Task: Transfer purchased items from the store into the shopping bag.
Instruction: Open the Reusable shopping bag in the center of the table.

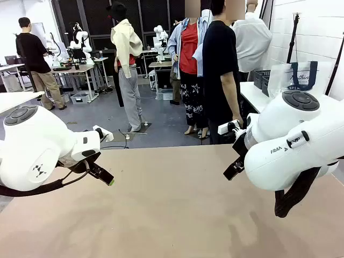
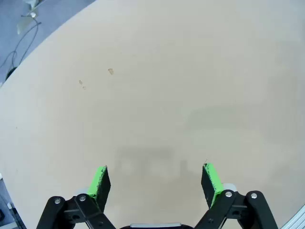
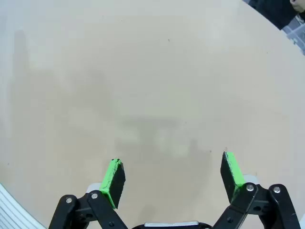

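Shopping bag [image 1: 301, 78] half hidden behind right arm [image 1: 301, 145], lettering partly legible

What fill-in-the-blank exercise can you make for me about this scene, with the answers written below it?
1. The left gripper and the right gripper both hang over the table with their jaws ____.
2. The pads on their fingers are ____ in colour.
3. In the front view, the shopping bag stands at the picture's ____ side.
Missing words: open; green; right.
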Tool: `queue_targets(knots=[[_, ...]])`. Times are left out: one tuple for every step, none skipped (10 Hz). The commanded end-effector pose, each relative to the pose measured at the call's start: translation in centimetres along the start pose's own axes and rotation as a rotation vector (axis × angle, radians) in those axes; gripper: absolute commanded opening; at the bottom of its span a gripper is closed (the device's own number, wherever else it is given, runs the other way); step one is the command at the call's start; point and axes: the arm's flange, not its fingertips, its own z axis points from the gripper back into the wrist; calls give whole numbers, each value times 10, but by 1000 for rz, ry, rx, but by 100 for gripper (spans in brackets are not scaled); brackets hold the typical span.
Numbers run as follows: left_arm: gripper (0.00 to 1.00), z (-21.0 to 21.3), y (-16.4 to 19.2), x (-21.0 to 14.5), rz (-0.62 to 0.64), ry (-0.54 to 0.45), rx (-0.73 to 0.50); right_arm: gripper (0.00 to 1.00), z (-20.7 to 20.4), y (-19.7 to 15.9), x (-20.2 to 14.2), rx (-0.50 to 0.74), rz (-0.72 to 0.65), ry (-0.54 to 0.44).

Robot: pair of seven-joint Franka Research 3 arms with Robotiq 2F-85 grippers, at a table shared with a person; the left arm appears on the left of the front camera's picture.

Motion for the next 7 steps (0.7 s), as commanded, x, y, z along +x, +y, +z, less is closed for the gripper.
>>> queue_targets(knots=[[100, 0, 1, 0, 4, -1, 1, 100, 1, 0, 1, 0, 1, -4], [100, 0, 1, 0, 4, -1, 1, 100, 1, 0, 1, 0, 1, -4], [100, 0, 1, 0, 4, -1, 1, 100, 1, 0, 1, 0, 1, -4], [100, 0, 1, 0, 4, -1, 1, 100, 1, 0, 1, 0, 1, -4], [100, 0, 1, 0, 4, -1, 1, 100, 1, 0, 1, 0, 1, -4], [100, 0, 1, 0, 4, -1, 1, 100, 1, 0, 1, 0, 1, -4], [100, 0, 1, 0, 4, -1, 1, 100, 1, 0, 1, 0, 1, -4]])
